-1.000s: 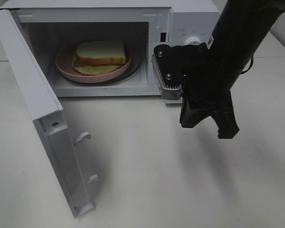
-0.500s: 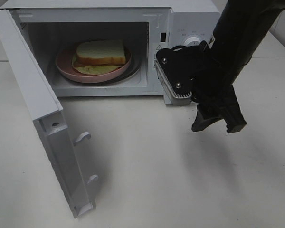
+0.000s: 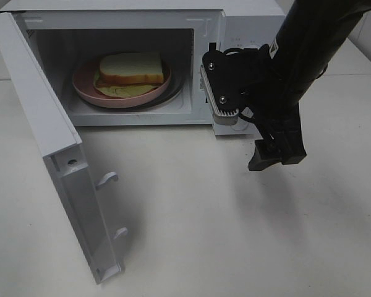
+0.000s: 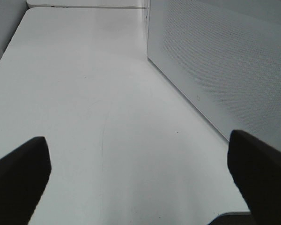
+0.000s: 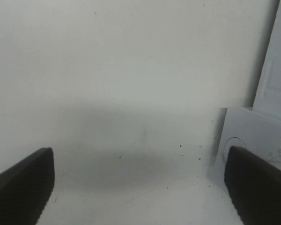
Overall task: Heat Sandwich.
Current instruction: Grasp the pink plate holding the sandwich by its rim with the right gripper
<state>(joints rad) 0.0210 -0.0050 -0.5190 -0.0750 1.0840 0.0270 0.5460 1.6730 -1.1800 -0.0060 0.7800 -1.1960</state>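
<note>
Two grippers are in view, both spread wide with nothing between the fingers. Right gripper point(image 3: 276, 156): hangs over the table point(image 3: 204, 235), fingertips pointing down, near the front of the control-panel side of the microwave point(image 3: 247, 21). Left gripper point(image 4: 140, 187): positioned over bare table beside the microwave's perforated side wall; it does not appear in the high view. Door point(image 3: 43, 117): stands open, swung toward the left of the high view. The sandwich point(image 3: 131, 68) lies on the pink plate point(image 3: 86, 88) inside the microwave cavity, well apart from the right gripper.
</note>
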